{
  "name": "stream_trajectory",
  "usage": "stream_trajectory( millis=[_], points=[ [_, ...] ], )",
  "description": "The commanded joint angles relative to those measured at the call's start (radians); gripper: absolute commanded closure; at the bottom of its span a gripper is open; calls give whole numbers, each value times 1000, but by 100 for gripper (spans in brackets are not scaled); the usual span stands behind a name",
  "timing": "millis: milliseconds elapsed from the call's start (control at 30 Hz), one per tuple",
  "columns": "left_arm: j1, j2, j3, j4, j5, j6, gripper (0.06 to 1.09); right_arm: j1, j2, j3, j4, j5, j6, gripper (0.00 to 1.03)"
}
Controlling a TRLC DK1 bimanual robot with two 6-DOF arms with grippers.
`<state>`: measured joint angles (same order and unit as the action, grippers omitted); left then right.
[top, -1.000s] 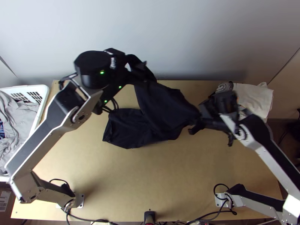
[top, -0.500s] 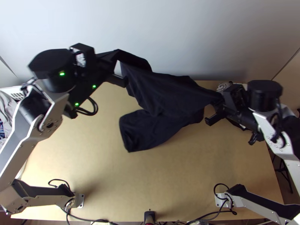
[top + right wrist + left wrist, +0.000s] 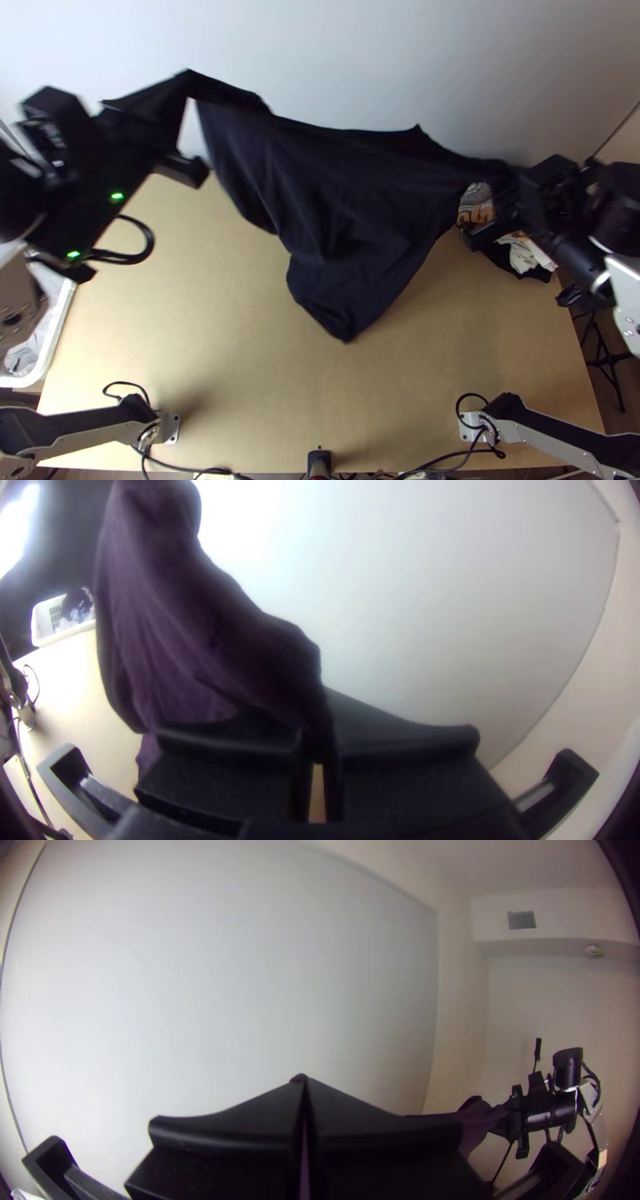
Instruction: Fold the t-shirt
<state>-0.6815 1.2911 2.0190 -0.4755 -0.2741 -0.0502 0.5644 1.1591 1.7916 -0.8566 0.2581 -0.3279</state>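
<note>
Light wooden table [image 3: 216,352], top view: dark t-shirt [image 3: 328,192] stretched out above it, left gripper [image 3: 170,112] clamped on at 10 o'clock, right gripper [image 3: 506,178] pinching it around 3, bottom dangling toward 6.

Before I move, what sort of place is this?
Probably an indoor robot workstation for handling laundry: two silver and black robot arms based at a light wooden table, a dark t-shirt held up between them, and a white plastic basket containing grey cloth.
</note>
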Motion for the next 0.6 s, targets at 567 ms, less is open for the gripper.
stream_trajectory(
  millis=[567],
  points=[
    [-75, -225, 1, -25, -13, 87, 105, 84, -22, 221, 50, 101, -77, 100]
  ],
)
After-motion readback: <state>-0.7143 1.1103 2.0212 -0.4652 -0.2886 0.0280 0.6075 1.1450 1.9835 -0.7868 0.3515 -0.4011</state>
